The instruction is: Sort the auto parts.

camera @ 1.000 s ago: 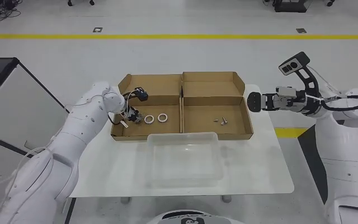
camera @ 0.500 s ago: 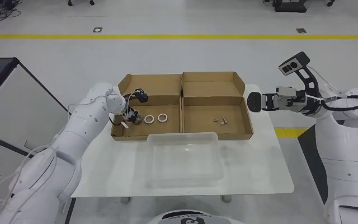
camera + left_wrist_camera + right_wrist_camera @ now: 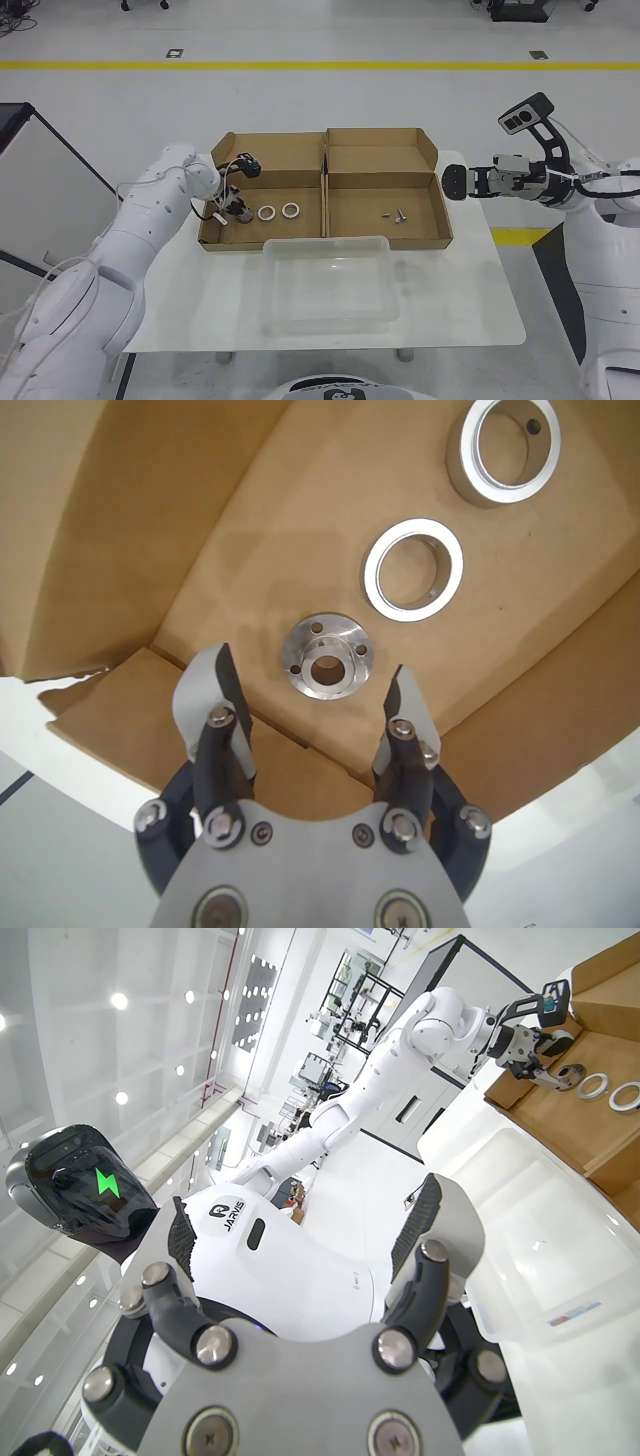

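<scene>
Brown left box (image 3: 275, 155) is holding a holed metal disc (image 3: 327, 655) and two rings (image 3: 413, 569) (image 3: 502, 450), right box (image 3: 385, 160) three screws (image 3: 396, 213), sticker (image 3: 574, 1315) on the clear tub (image 3: 325, 242) too small to read, we are hanging our left gripper (image 3: 311, 661) over the disc, right gripper (image 3: 305, 1190) beside the table (image 3: 470, 300), both wide open, empty.

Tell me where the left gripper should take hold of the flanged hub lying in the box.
I would grip the flanged hub across its round outer rim, coming straight down from above. It lies flat on the box floor, so the rim offers opposing sides; the left gripper is open and straddles it, and the nearest ring lies apart.
</scene>
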